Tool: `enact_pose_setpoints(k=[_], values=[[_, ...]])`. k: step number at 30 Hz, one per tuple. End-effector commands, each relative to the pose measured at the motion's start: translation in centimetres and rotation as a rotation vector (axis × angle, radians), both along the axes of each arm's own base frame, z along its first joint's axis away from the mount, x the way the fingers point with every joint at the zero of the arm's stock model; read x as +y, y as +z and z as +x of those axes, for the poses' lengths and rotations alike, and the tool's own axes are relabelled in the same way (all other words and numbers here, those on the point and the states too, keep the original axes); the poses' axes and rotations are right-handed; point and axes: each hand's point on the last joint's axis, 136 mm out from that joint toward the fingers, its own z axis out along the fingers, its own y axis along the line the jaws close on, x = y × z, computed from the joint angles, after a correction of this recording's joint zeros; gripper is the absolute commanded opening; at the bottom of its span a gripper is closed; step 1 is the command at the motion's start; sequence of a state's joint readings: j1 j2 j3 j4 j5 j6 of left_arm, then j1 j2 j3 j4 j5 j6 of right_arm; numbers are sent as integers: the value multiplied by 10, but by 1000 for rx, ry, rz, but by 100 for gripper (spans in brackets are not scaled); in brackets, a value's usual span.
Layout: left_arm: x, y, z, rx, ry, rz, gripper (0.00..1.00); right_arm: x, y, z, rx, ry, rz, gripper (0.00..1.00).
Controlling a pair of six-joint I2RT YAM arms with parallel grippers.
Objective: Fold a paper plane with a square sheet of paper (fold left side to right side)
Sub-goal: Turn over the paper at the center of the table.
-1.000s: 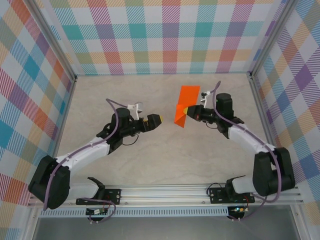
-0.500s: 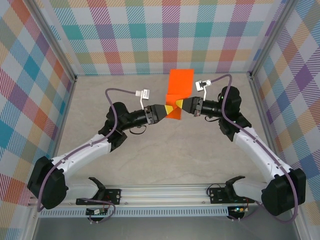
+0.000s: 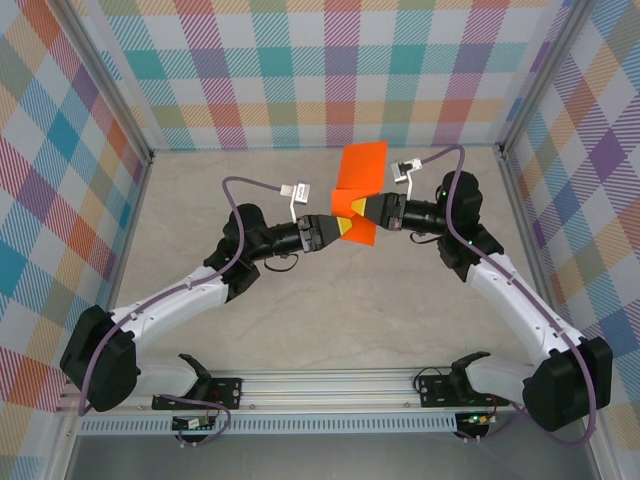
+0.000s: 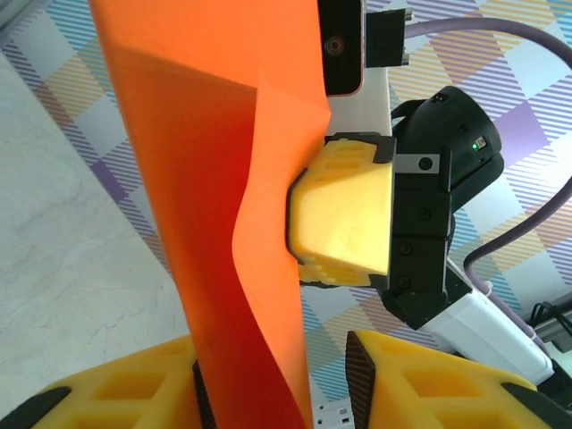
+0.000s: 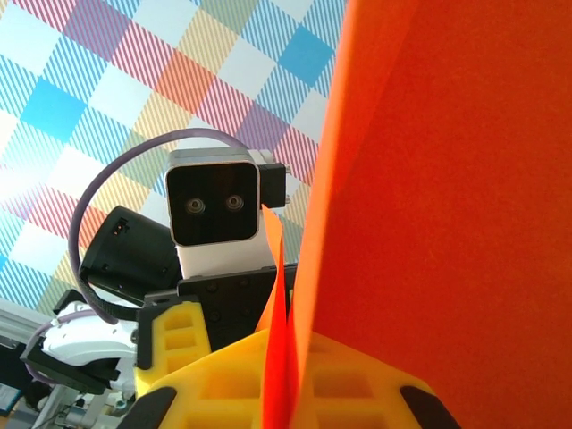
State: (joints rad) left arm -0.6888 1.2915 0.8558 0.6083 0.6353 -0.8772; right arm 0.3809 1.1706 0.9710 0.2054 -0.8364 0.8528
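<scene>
My right hand (image 3: 360, 209) was clamped shut on the square sheet of paper (image 3: 363, 165), holding it upright in the air above the desk (image 3: 320, 300). My left hand (image 3: 344, 227) stood narrow around the sheet's near edge, a gap showing beside one pad. The paper buckled between us. Closing there, I judged, risked a stray crease or a tear.

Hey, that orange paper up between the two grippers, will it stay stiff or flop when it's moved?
Probably floppy: the orange sheet buckles in a wave where the right gripper pinches it. Likely very light, since that small pinch holds it up in the air. It could crease or tear if the left gripper tugs sideways.
</scene>
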Motion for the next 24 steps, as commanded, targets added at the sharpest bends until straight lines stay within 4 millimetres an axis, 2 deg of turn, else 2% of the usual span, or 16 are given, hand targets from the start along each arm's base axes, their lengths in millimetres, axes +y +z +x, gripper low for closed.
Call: enact_pose_setpoints(k=[1, 7, 14, 19, 21, 24], values=[[-1, 16, -4, -57, -1, -16, 39, 3, 9, -5, 8, 32, 1, 5], [1, 13, -4, -58, 6, -12, 31, 1, 1, -10, 35, 39, -18, 6], [3, 8, -5, -57, 11, -5, 9, -2, -5, -13, 51, 22, -53, 16], [6, 0, -5, -56, 34, 34, 3, -17, -20, -11, 47, -84, -171, 38], [8, -9, -4, -56, 50, 80, 2, -33, -37, -8, 59, -178, -285, 49], [13, -35, -4, -84, 92, 251, 0, -73, -67, -2, 73, -381, -499, 70]])
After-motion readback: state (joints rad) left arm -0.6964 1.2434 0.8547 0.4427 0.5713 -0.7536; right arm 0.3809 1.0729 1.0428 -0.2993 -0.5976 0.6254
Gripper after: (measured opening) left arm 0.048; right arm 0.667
